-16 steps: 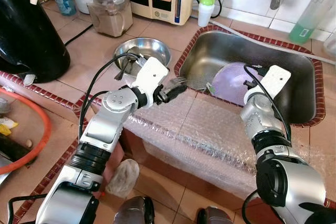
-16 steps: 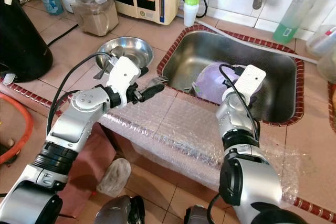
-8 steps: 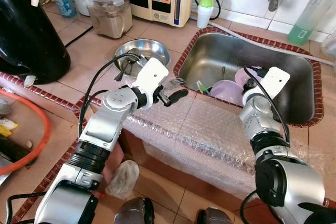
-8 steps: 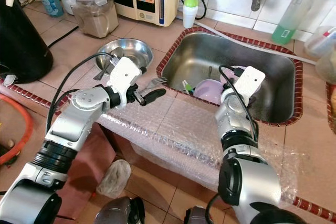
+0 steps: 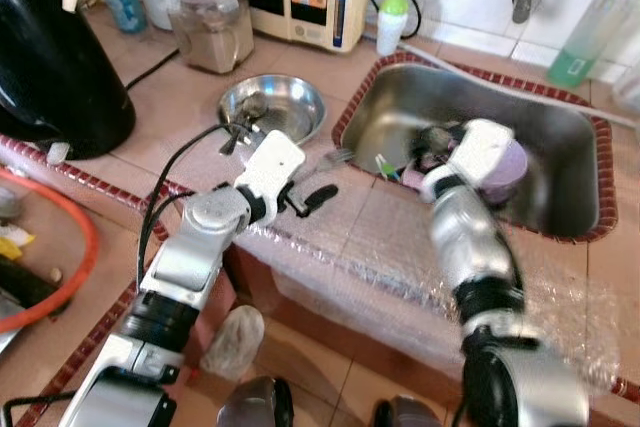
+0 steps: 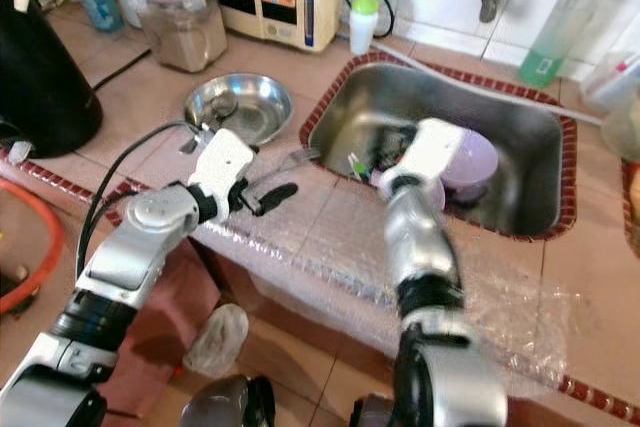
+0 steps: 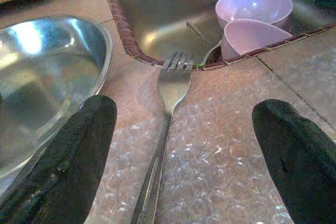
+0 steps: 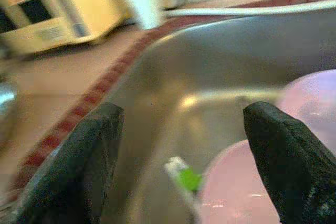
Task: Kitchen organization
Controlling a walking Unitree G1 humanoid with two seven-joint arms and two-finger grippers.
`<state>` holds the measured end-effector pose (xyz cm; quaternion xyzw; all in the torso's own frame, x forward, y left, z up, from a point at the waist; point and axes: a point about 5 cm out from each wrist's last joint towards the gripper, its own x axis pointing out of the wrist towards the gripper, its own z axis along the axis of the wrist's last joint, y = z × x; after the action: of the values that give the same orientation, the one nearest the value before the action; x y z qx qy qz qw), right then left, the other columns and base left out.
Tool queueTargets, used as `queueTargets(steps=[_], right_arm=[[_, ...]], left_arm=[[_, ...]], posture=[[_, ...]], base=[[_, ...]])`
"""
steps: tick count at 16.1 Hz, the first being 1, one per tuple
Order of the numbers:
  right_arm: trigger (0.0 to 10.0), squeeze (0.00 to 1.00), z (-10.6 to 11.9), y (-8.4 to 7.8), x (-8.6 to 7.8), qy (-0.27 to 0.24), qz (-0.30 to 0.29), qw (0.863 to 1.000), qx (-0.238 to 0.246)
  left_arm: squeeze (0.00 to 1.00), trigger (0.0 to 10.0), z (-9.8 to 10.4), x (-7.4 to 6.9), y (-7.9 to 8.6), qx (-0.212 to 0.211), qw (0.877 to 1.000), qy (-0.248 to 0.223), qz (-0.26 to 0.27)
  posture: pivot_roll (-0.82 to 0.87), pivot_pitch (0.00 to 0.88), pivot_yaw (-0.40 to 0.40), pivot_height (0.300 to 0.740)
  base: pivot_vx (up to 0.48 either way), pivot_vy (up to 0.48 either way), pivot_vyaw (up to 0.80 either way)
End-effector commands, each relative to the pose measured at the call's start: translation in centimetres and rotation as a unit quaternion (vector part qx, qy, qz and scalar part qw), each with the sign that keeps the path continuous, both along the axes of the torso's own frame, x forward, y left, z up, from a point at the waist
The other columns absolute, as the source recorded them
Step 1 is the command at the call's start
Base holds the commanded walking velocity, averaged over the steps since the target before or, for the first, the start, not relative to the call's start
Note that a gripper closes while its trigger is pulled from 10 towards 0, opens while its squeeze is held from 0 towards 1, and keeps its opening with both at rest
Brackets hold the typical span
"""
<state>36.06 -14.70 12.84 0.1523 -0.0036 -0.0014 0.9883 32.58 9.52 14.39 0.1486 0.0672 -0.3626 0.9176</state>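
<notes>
One fork [image 7: 170, 90] lies flat on the counter [image 5: 180, 107] beside the sink [image 5: 400, 107], between that sink and the single steel bowl [image 5: 285, 102]. Its long axis runs from the left gripper [image 7: 178, 145] toward the sink, tines pointing at the brick rim, handle resting on bubble wrap [image 5: 400, 237]. The left gripper's jaws stand wide apart on either side of the handle, touching nothing. In the sink sit two lilac bowls [image 7: 252, 17], close together. The right gripper [image 8: 178, 150] hangs over the sink with its jaws spread wide and empty, above the lilac bowls and a green-tipped item [image 8: 185, 178].
</notes>
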Motion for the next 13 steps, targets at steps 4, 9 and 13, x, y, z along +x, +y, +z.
queueTargets(steps=[4, 9, 13], right_arm=[[10.0, 0.00, 1.2, 0.6, -0.6, -0.037, 0.037, 0.999, -0.005], [10.0, 0.00, 0.6, 1.0, -3.3, -0.038, 0.136, 0.989, -0.050], [10.0, 0.00, -0.4, 1.2, -5.3, -0.021, 0.254, 0.962, -0.097]], left_arm=[[0.00, 10.0, -1.1, 0.1, 0.6, 0.005, 1.000, 0.014, 0.017], [0.00, 0.0, -1.8, 1.0, 1.7, -0.008, 0.998, 0.039, 0.045], [0.00, 0.0, -2.1, 1.0, 2.1, -0.008, 0.998, 0.044, 0.048]], posture=[[0.02, 0.049, 0.014, 0.740], [0.01, 0.043, 0.018, 0.740], [0.04, 0.038, 0.029, 0.740]], base=[[0.000, 0.000, 0.00], [0.000, 0.000, 0.00], [0.000, 0.000, 0.00]])
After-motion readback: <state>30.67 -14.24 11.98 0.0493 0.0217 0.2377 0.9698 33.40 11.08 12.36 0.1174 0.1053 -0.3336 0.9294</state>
